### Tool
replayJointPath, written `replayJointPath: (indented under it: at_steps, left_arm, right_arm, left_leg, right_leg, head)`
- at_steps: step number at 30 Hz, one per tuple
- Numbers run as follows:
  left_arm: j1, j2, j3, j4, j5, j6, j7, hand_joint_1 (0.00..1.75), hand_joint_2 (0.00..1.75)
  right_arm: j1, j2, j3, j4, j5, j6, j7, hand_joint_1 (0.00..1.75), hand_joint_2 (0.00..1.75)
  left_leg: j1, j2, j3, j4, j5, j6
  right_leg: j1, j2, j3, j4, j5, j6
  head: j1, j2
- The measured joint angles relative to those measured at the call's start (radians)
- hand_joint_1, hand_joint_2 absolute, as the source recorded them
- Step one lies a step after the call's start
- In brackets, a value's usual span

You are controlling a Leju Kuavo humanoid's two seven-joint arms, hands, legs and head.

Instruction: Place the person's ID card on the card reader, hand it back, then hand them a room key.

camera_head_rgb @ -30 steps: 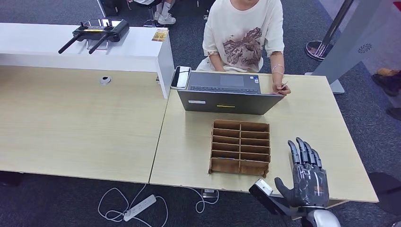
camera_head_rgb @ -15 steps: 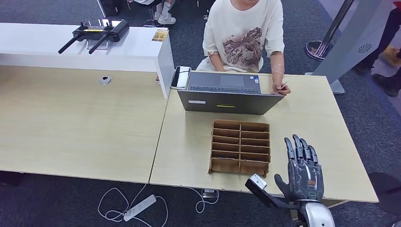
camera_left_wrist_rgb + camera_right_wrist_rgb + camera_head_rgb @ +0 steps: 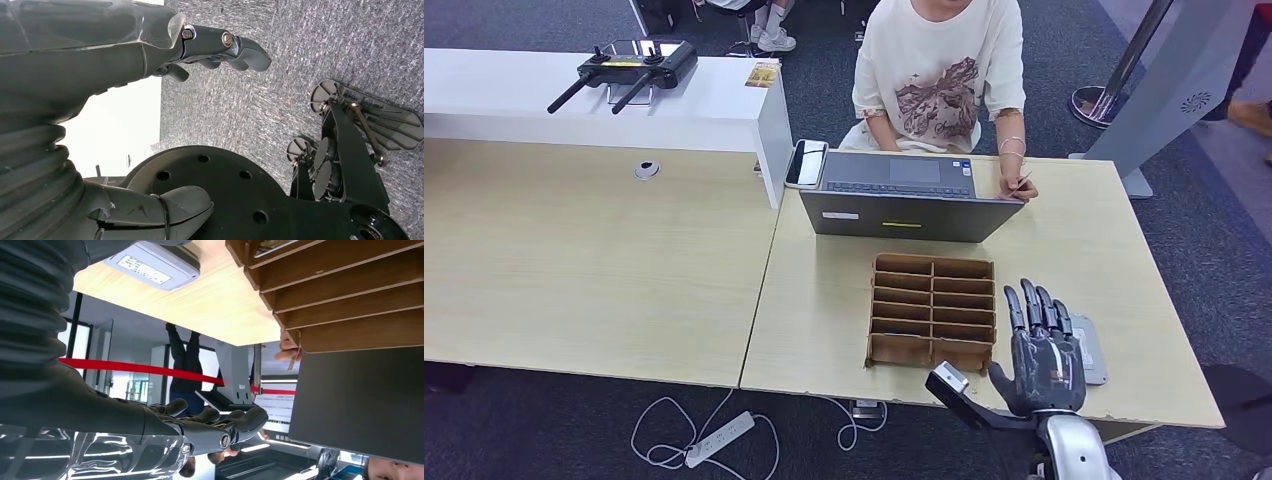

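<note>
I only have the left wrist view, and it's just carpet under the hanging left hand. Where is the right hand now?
Observer: The right hand hovers over the near edge of the desk, fingers apart, holding nothing.
Operator: Is the card reader close to it?
Observer: Yes. A grey card reader lies flat on the desk just to the right of the hand and is partly hidden by it.
Operator: Who has the ID card?
Observer: The person's hand holds a thin card at the far right corner of the laptop.
</note>
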Motion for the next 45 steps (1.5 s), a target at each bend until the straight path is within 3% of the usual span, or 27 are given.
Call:
replayJointPath:
  at_steps: [8,24,45]
  left_arm:
    - [-0.001,0.000,0.000,0.000,0.000,0.000,0.000,0.00,1.75]
    - [-0.001,0.000,0.000,0.000,0.008,0.000,0.000,0.00,1.75]
    - [-0.002,0.002,0.000,0.000,-0.002,-0.006,-0.001,0.00,1.75]
  right_arm:
    - [-0.017,0.023,0.009,0.030,0.070,0.016,0.019,0.00,1.75]
    - [-0.025,0.039,0.017,0.074,0.075,0.010,0.022,0.03,1.75]
    - [-0.044,0.039,0.017,0.129,0.075,0.006,0.010,0.23,1.75]
  left_leg:
    - [0.000,0.000,0.000,0.000,0.000,0.000]
    - [0.000,0.000,0.000,0.000,0.000,0.000]
    - [0.000,0.000,0.000,0.000,0.000,0.000]
  right_leg:
    - [0.000,0.000,0.000,0.000,0.000,0.000]
    - [0.000,0.000,0.000,0.000,0.000,0.000]
    - [0.000,0.000,0.000,0.000,0.000,0.000]
  head:
    - [0.000,0.000]
    - [0.000,0.000]
    - [0.000,0.000]
